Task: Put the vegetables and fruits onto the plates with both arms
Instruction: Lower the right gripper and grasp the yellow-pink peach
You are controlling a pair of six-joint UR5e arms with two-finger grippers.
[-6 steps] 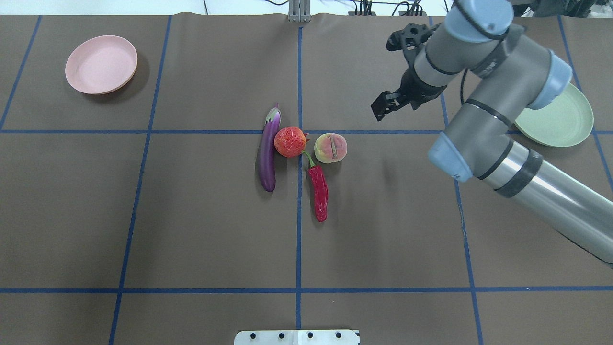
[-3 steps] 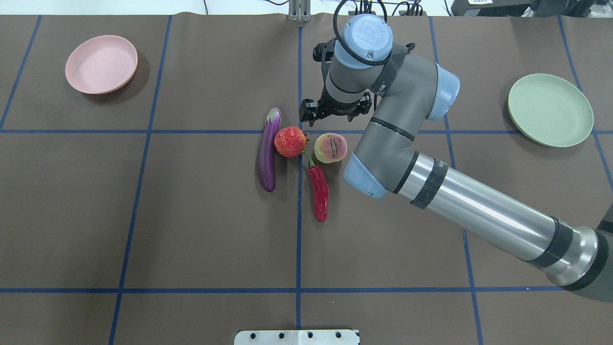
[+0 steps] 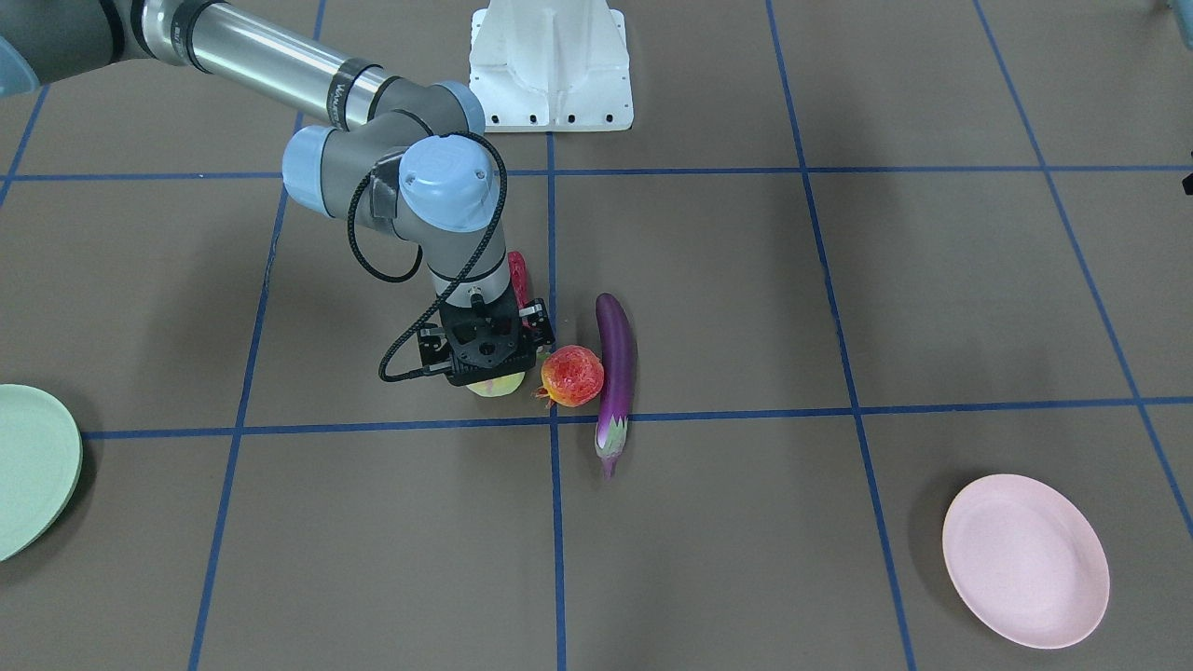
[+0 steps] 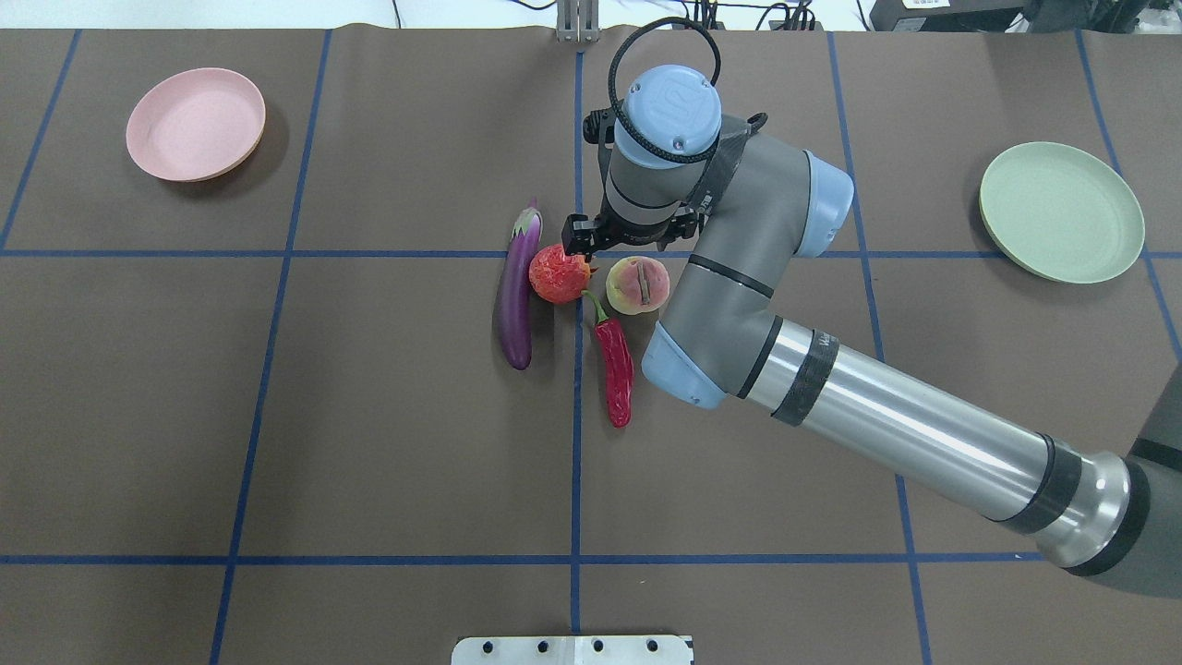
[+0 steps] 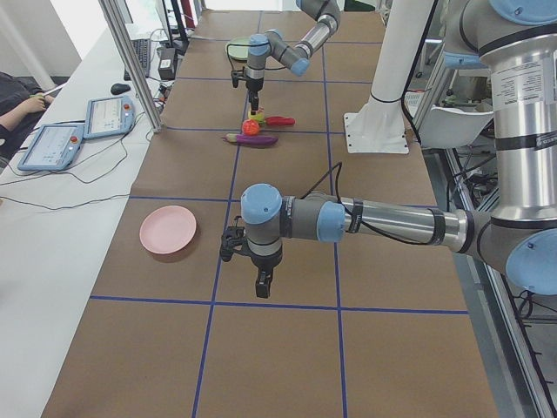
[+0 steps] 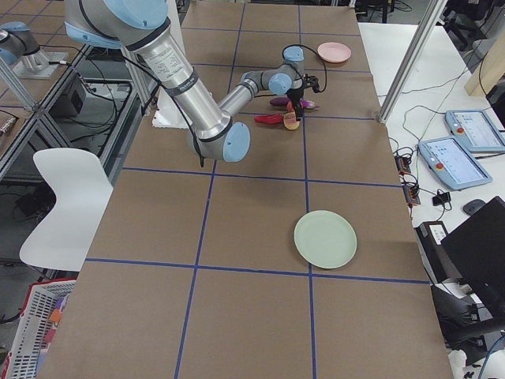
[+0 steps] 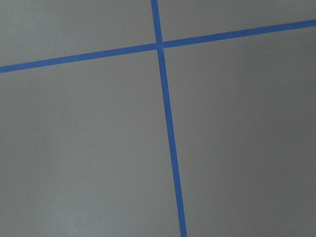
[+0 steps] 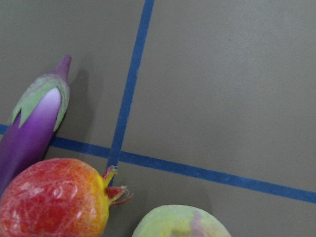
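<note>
- Four foods lie in a tight bunch in the middle of the table [image 4: 369, 416]: the peach [image 4: 637, 284], the pomegranate [image 4: 559, 273], the eggplant [image 4: 517, 296] and the chili [image 4: 616, 369]. None is on a plate yet.
- The right gripper [image 3: 485, 359] hangs right over the peach. Its jaws look spread apart and hold nothing.
- The pomegranate is just beside the peach, and its little crown pokes toward it. A jaw coming down in that thin gap could bump the pomegranate and make it roll.
- The pomegranate touches the eggplant, so one push could move them both.
- The chili's green stem reaches up between the two round fruits. It could get pinched or dragged along.
- The peach is round and smooth. If the jaws close off its middle, it could pop out and roll away.
- The green plate [image 4: 1062, 212] is far off on the right side. A loose hold could drop the peach on the way, and the plate is shallow, so a fast drop could let it roll off.
- The left gripper [image 5: 262, 286] hangs over bare table, well apart from the food, nearer the pink plate [image 4: 196, 124]. Its jaws are apart.
- If both arms reach into the bunch at once, they could hit each other.
</note>
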